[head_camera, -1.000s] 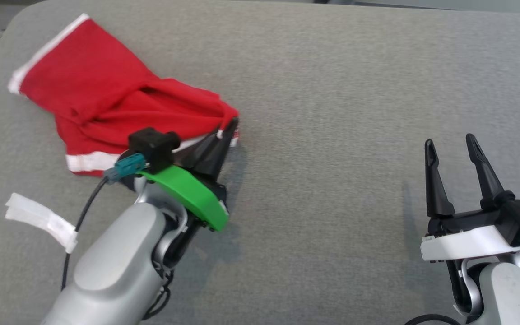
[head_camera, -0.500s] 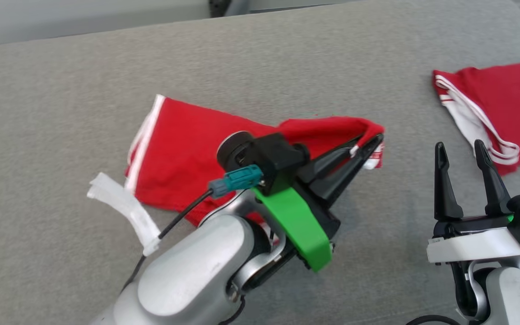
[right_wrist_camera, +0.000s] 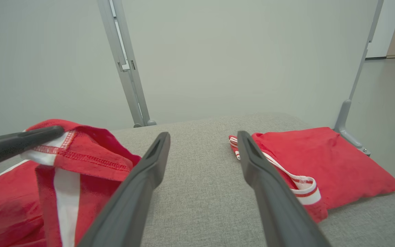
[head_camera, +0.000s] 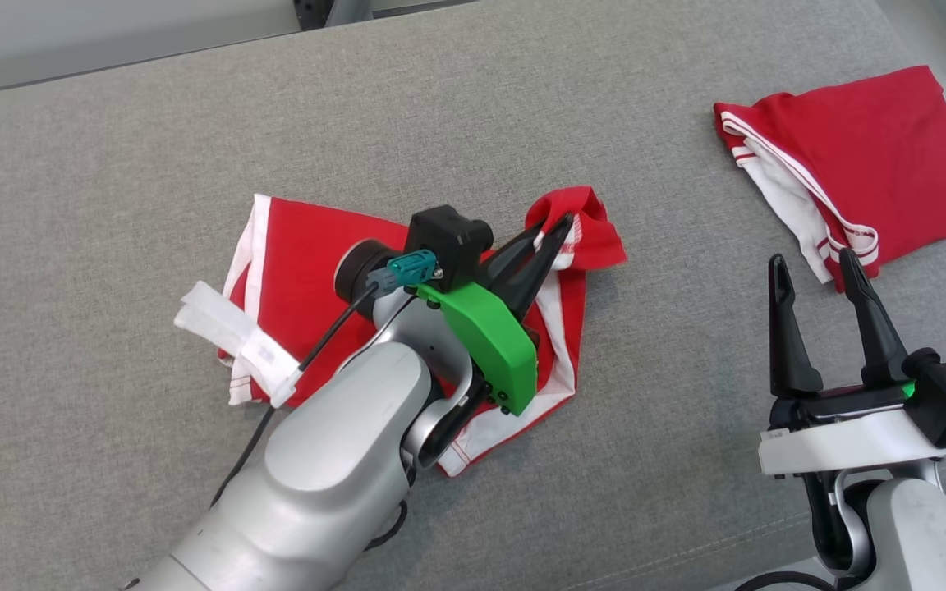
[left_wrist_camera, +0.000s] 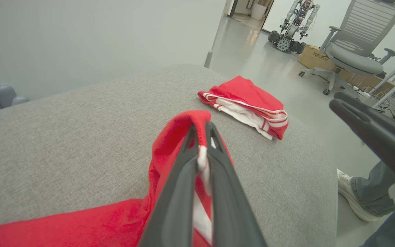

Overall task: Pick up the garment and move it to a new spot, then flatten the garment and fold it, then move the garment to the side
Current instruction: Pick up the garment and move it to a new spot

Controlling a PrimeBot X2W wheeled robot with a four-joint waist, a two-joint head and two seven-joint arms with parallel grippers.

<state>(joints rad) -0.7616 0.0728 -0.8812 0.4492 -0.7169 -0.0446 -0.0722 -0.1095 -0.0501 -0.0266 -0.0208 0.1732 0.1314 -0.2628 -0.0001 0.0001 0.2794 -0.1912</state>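
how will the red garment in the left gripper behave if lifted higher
Probably floppy: the red garment droops in folds from the shut left gripper. Likely light, since a pinch on one hem holds that corner up. It may bunch on the grey fabric surface.

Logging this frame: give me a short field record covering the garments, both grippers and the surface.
surface: grey, fabric-covered
garment: red with white trim, crumpled, one edge lifted
left gripper: shut on the garment's trimmed edge
right gripper: open, holding nothing
second garment: red, folded, at the surface's right end
task stage: garment not yet flattened or folded
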